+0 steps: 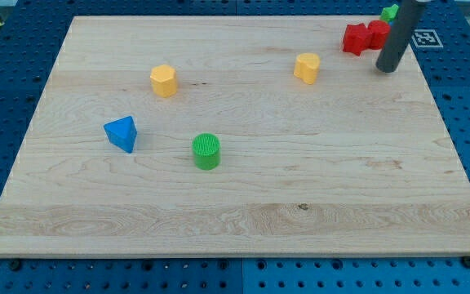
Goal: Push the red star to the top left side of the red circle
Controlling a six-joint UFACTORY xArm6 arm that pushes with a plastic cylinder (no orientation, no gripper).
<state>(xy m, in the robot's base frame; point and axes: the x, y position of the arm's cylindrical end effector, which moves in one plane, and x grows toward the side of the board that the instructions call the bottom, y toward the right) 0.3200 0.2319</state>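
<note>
While the rod leans in from the view's top right, the scene reads as follows.

Red star (pixel 354 38): near the bench's top right corner, bright red, low and chunky, with short blunt points; its outline is small and partly merged with its neighbour, so no long axis or facing can be made out.
Red circle (pixel 378 33): just to the star's right, touching it or nearly so; same bright red, its right side hidden behind the rod, so its round shape is hard to confirm.
My tip (pixel 387 67): just below and right of the red circle, close to it; contact cannot be told.
Jaws: none on this arm, only a plain dark rod, so nothing is clenched or released.
Green block (pixel 390 12): at the view's top edge, behind the rod, shape unclear.
Yellow blocks: one (pixel 307 68) left of the red pair, another (pixel 163 81) farther left.
Blue block (pixel 121 133): wedge-like, toward the left.
Green cylinder (pixel 206 151): near the bench's middle.
Bench (pixel 300 204): pale wood board.
</note>
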